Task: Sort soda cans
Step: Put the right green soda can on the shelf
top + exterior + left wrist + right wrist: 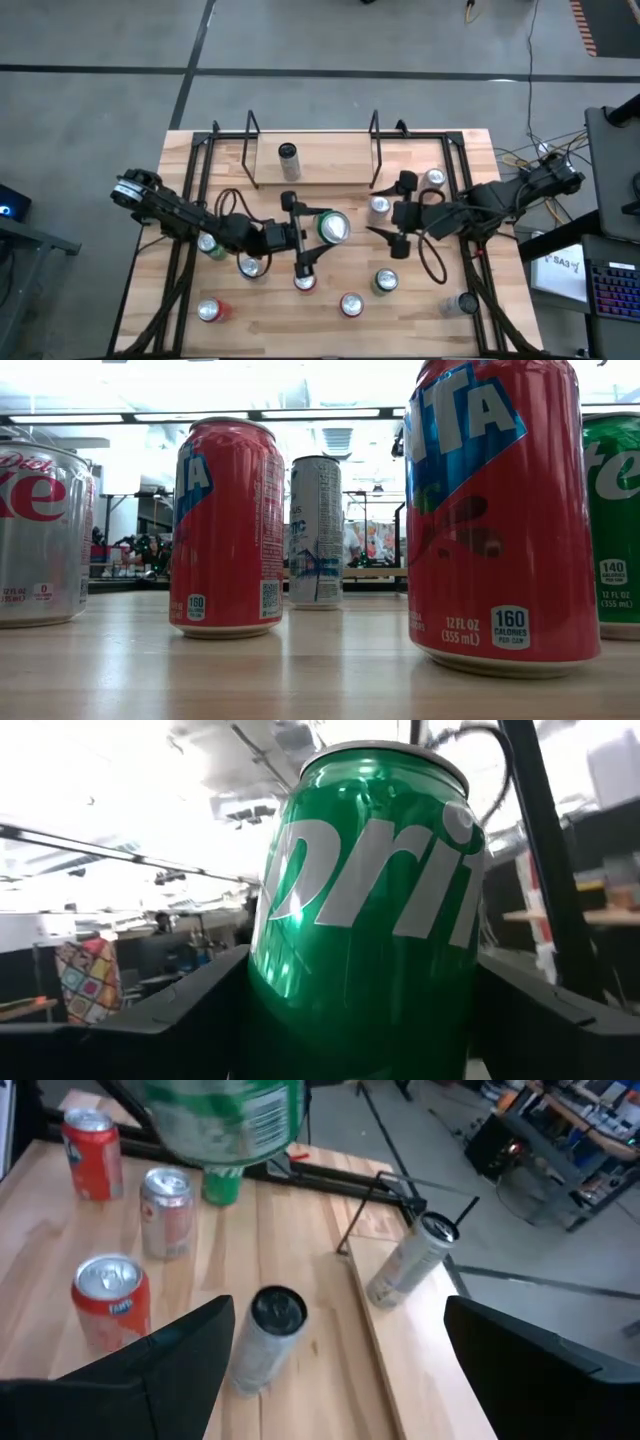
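The left gripper (318,228) has its fingers (170,1010) clasped around a green Sprite can (370,910), which hangs lifted above the middle of the worktop (330,170) and looks tipped, its silver top facing up toward the overhead camera. The right gripper (390,222) hovers just beside it over the right half, fingers (160,1370) spread wide and holding nothing, with a dark-topped can (265,1335) standing directly below between them. Outward from there, the other soda cans are scattered: two red Fanta cans (228,525) and a silver Diet Coke can (40,535) along the near edge, another green can (385,282) to the right, and a slim silver can (289,158) alone on the raised board (330,172) at the far side. The risk I see is crowding: the two grippers are near each other, so a careless swing could bump the held can, and because it is tilted, it might slip or land on its edge and roll. The right fingers descending could also topple neighbouring cans.
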